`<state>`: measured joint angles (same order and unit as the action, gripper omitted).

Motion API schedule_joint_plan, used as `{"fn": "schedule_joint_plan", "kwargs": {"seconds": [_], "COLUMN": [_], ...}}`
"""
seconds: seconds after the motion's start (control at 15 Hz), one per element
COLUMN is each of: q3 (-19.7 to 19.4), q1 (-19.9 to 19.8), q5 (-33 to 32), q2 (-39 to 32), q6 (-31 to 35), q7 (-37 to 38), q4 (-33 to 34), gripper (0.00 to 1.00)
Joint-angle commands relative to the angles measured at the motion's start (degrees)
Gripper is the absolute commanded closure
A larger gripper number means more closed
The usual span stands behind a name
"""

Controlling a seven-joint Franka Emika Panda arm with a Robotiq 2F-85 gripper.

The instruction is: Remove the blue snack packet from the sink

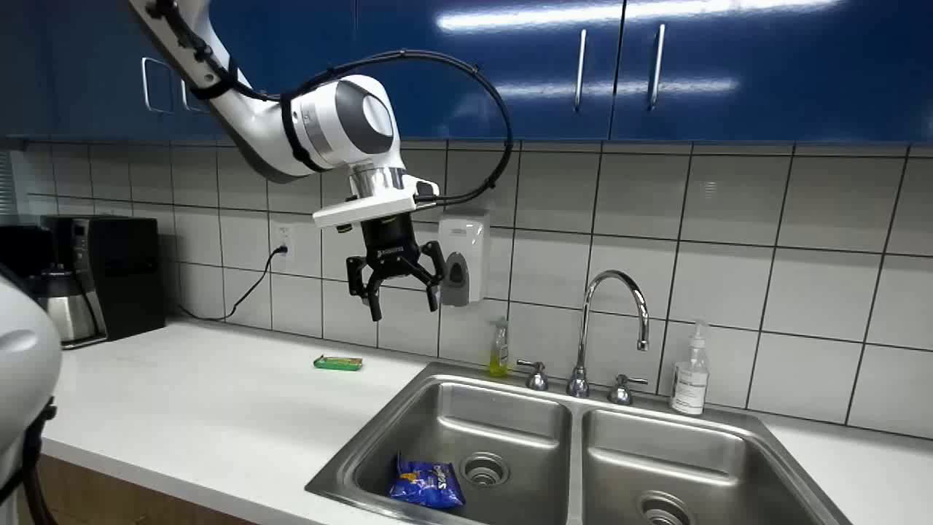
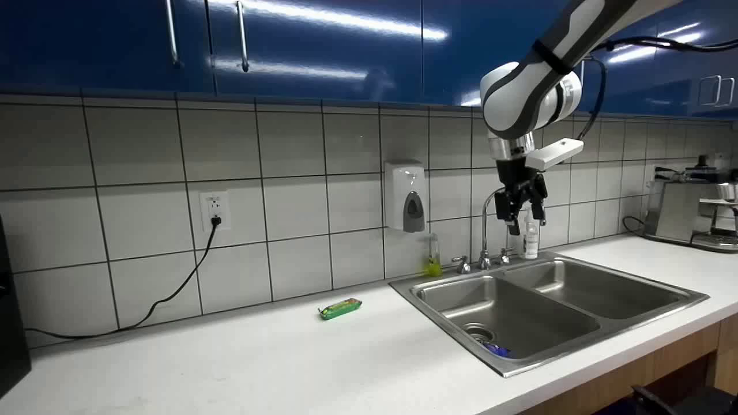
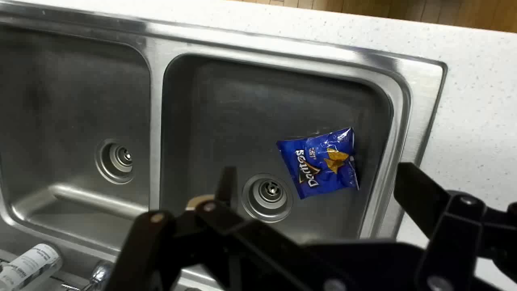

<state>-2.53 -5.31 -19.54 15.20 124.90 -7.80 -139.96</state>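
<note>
Robot claw [image 1: 404, 312], held high above the sink [image 3: 426, 76], its two fingers [image 3: 420, 198] spread wide and nothing gripped between them. The blue snack packet [image 3: 319, 163] is seen lying with printing upward on the floor of one basin [image 3: 226, 101], between the drain [image 3: 267, 197] and the basin's outer side edge, away from the divider [image 3: 155, 133]. A small green packet [image 1: 337, 363] is seen on the counter [image 1: 219, 408], near its back edge; it need not be touched.

The step in hand is judged to be the approach. The claw would best be centred over the blue packet before being lowered, since one finger is seen in the wrist view overlapping the sink's outer rim [image 3: 416, 129], which could be struck on the way down. The packet should be pinched low and gently across its middle, as a corner alone might slip. It should then be lifted straight up until the basin's edge is cleared, before any sideways move is made.
</note>
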Motion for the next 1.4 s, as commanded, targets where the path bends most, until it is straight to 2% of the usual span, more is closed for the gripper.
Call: {"fn": "schedule_joint_plan", "kwargs": {"seconds": [0.0, 0.67, 1.33], "q3": [-0.31, -2.72, -4.98], "q1": [0.35, -0.69, -0.33], "q5": [-0.06, 0.9, 3.74], "q2": [-0.03, -14.14, -33.55], "q6": [-0.14, 5.29, 11.18], "q7": [0.06, 1.99, 6.71], "q4": [0.08, 4.13, 14.21], "gripper": [0.0, 0.0, 0.0]}}
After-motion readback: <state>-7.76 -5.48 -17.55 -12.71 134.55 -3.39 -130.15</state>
